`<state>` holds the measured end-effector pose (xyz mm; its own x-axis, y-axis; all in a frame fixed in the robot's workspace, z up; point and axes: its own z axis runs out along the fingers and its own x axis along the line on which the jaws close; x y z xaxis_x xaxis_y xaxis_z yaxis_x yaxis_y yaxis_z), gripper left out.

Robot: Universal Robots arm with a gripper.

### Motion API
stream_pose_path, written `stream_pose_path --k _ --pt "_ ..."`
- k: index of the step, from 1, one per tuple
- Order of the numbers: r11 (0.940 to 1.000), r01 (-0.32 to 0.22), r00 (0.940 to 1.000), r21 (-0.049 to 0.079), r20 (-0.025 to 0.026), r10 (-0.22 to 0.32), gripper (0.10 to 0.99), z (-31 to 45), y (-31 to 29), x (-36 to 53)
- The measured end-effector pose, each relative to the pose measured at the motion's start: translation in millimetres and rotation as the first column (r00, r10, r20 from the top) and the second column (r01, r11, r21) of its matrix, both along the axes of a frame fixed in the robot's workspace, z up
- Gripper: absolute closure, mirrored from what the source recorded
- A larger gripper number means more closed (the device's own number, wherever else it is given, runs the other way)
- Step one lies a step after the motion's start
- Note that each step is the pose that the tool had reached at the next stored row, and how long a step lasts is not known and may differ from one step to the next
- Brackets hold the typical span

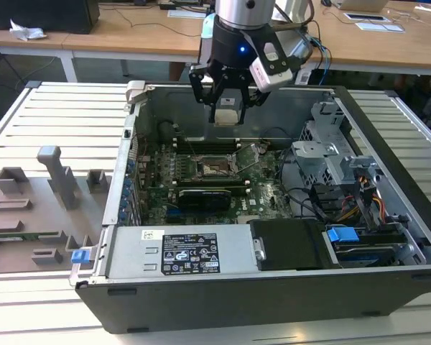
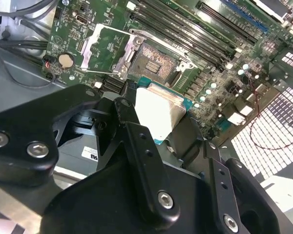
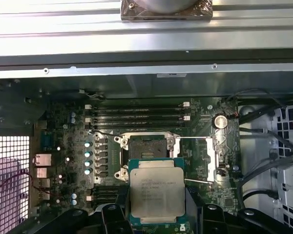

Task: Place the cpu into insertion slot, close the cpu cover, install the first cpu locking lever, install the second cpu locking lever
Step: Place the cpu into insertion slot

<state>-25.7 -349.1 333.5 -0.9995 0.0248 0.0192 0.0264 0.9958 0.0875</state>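
Observation:
My gripper hangs over the open computer case, shut on the cpu. In the first wrist view the cpu is a flat square chip with a silver-grey top, held level between the black fingers. It hovers well above the insertion slot, whose dark centre lies bare. The cpu cover is swung open to one side of the slot. The second wrist view shows the same: cpu above the board, insertion slot uncovered, cpu cover folded back.
The green board lies at the case floor between steel case walls. Long black memory slots run beside the socket. A black expansion card, a power supply and a drive cage crowd the case. Grey fixtures stand on the table.

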Motion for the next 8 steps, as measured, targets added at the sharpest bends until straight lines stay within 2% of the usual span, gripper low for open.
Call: stream_pose_path --k 2,4,6,8 --pt "1.0 0.0 1.0 -0.002 -0.0001 0.0 0.545 -5.5 0.2 -0.1" --pt "0.9999 -0.001 1.0 -0.011 -0.0001 0.001 0.545 -7.8 2.1 0.5" --pt "0.9995 -0.003 1.0 -0.03 -0.0002 0.003 0.545 -10.1 6.7 1.5" --pt "0.9992 -0.006 1.0 -0.039 -0.0001 0.006 0.545 -11.9 9.0 2.2"
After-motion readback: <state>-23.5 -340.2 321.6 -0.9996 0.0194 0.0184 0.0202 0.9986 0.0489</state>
